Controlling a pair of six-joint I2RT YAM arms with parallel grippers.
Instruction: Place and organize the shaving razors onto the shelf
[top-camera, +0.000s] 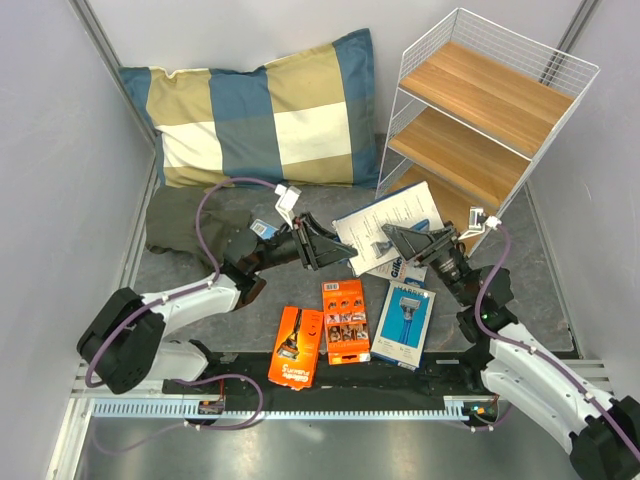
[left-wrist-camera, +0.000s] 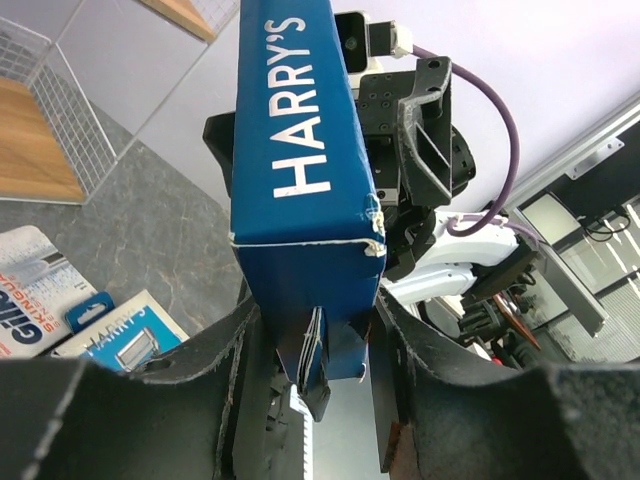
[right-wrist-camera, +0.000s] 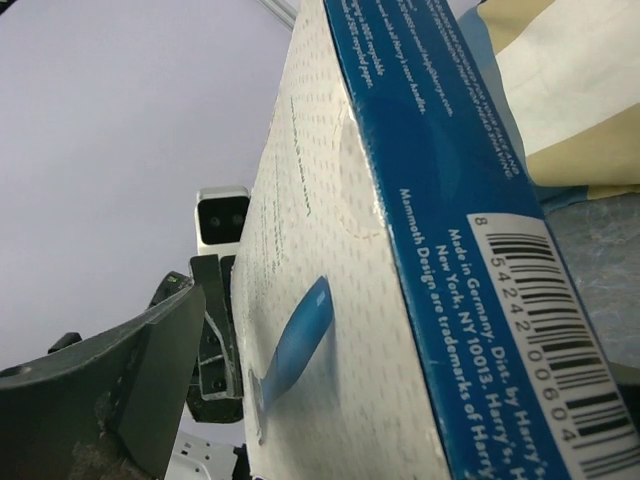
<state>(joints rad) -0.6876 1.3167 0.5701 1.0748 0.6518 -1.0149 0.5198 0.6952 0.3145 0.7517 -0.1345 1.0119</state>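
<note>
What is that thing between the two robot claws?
A blue Harry's razor box, seen in the top view and both wrist views. The left gripper clamps its edge; the right gripper stands open beside it.

Blue Harry's box (left-wrist-camera: 300, 150) aloft, orange cards (top-camera: 345, 320) flat, shelf (top-camera: 470, 95) upright beyond

Overhead view; wrist cameras close on blue box (left-wrist-camera: 300, 150).

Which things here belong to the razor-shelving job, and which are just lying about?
Job: blue-and-white Harry's razor box, clamped in the left gripper; blue razor box lying flat; orange card with a black razor; second orange razor card; Gillette blister pack; white wire shelf with wooden boards.
Lying about: blue-and-tan checked pillow; dark olive crumpled cloth.
</note>
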